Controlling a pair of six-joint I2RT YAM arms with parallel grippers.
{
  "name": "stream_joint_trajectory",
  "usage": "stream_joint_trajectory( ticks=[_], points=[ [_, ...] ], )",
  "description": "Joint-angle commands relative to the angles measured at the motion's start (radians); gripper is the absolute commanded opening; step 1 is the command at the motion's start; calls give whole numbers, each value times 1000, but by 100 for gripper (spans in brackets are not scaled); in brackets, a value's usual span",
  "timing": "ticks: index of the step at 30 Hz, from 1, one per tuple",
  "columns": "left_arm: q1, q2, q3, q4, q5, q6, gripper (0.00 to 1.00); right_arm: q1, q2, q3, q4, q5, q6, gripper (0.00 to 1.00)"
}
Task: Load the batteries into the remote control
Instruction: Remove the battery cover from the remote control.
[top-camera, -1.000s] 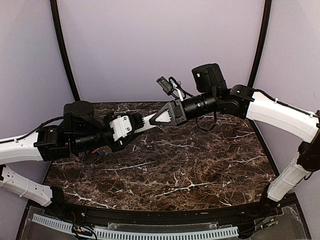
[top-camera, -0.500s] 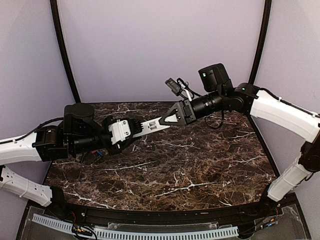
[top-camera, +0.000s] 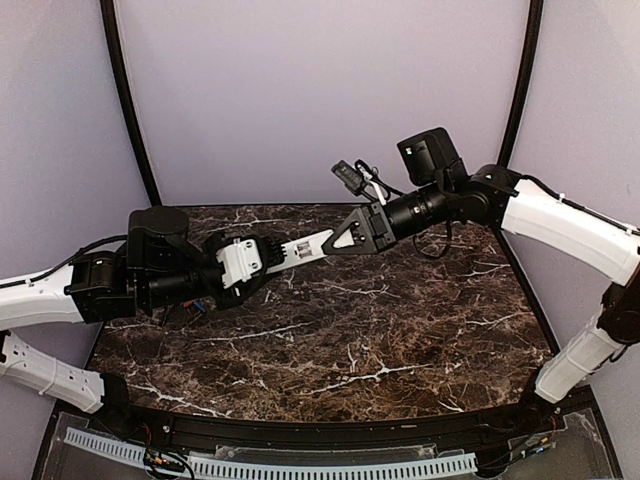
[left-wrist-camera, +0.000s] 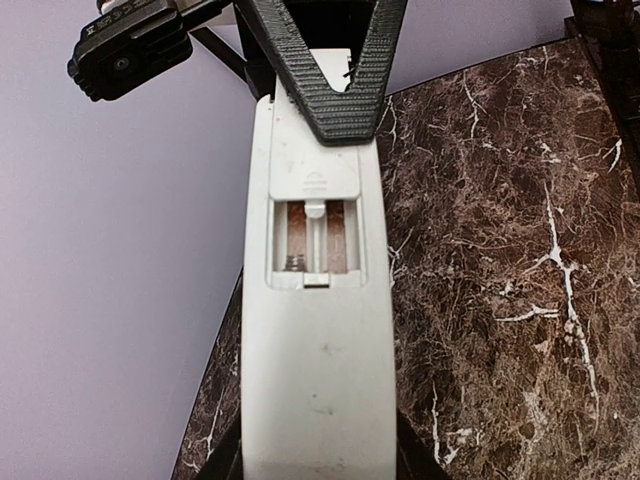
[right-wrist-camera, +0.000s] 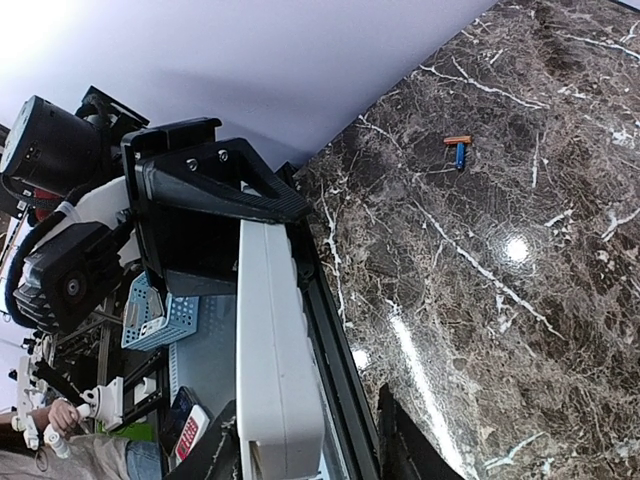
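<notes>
The left gripper (top-camera: 265, 260) is closed on the near end of the remote control (top-camera: 303, 249) and holds it up in the air, over the back part of the table (top-camera: 380, 340). The remote's long side runs from the left gripper, at the lower left of the top view, up and to the right, toward the right gripper (top-camera: 328, 241). Its back faces up. The battery recess (left-wrist-camera: 315, 238) is open there. Inside it we see two brown slots side by side, a thin white wall between them, and a small metal spring (left-wrist-camera: 293, 262) in the left slot. Just past the recess, toward the far end, sits a flat pale cover piece (left-wrist-camera: 315, 160). One black finger (left-wrist-camera: 340, 128) of the right gripper lies across that end.

The right gripper is at the far end of the remote, with one finger on each side of it. Its fingers stand partly apart, wider than the remote. In the right wrist view we see a gap between the remote and one finger, so it does not squeeze the remote. On the other side we cannot tell if the finger touches.

The batteries (right-wrist-camera: 458, 147) lie on the dark marble table, well apart from the remote. One is orange and one is blue, and they lie close together.
</notes>
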Motion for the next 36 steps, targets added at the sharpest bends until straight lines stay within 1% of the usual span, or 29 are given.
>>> stream_joint_trajectory(
  ticks=[1,3,5,7,9,10,11,13,18,19,22,26,28,29,32,36],
  points=[
    [6,7,7,14,2,-17,0,-13,-32,17,-11,7,3,44],
    [6,12,11,8,6,-17,0,-13,-37,23,-18,20,1,51],
    [7,14,11,2,6,-19,0,-13,-43,30,-33,44,-1,62],
    [8,12,11,-3,5,-20,0,-14,-50,37,-48,67,-4,71],
    [9,9,12,-3,6,-23,0,-16,-53,46,-67,80,-8,75],
    [10,7,12,-3,8,-23,0,-16,-55,50,-73,87,-9,76],
    [10,7,14,-4,10,-25,0,-17,-60,52,-81,94,-11,74],
    [11,7,13,-5,9,-25,0,-19,-69,53,-88,100,-9,66],
    [11,9,12,-6,7,-25,0,-21,-78,22,-36,22,48,35],
    [12,10,13,-6,3,-24,0,-21,-77,18,-33,17,60,27],
    [14,9,16,-6,0,-24,0,-21,-82,8,-25,11,76,15],
    [16,11,19,-4,-7,-26,0,-22,-71,9,-23,-10,89,13],
    [18,10,23,-6,-8,-27,0,-22,-62,10,-29,-8,93,3],
    [18,11,23,-8,-8,-27,0,-22,-60,10,-30,-6,93,0],
    [21,13,24,-16,-16,-25,0,-22,-63,12,-26,-20,92,0],
    [36,27,24,-45,-22,-28,0,-22,-76,31,-6,-77,90,0]
  ],
)
